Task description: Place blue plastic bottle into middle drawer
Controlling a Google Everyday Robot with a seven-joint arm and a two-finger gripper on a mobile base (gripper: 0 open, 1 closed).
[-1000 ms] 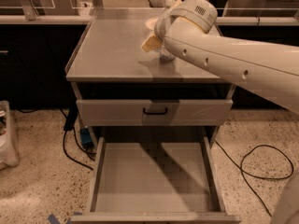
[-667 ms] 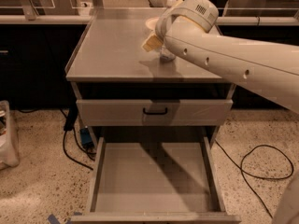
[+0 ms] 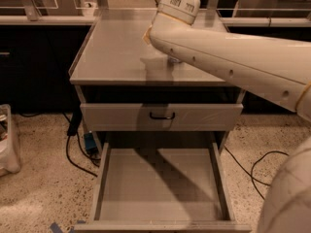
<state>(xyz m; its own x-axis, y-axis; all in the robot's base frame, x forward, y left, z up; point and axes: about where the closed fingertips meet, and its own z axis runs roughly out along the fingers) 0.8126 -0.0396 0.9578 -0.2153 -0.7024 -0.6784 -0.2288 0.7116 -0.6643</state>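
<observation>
Only a clear sliver of the bottle (image 3: 175,60) shows on the cabinet top (image 3: 112,52), under the arm (image 3: 228,57). The gripper (image 3: 147,34) is mostly hidden there; its grip cannot be told. The middle drawer (image 3: 99,188) is pulled out.

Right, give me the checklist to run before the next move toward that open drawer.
1. Middle drawer pulled out, floor bare: ok.
2. Drawer front above it shut: ok.
3. Blue plastic bottle location: on the cabinet top, under the arm.
4. Gripper hidden behind the arm, over the cabinet top; grasp: cannot tell.
5. Cables lie on the floor outside the drawer: ok.
</observation>
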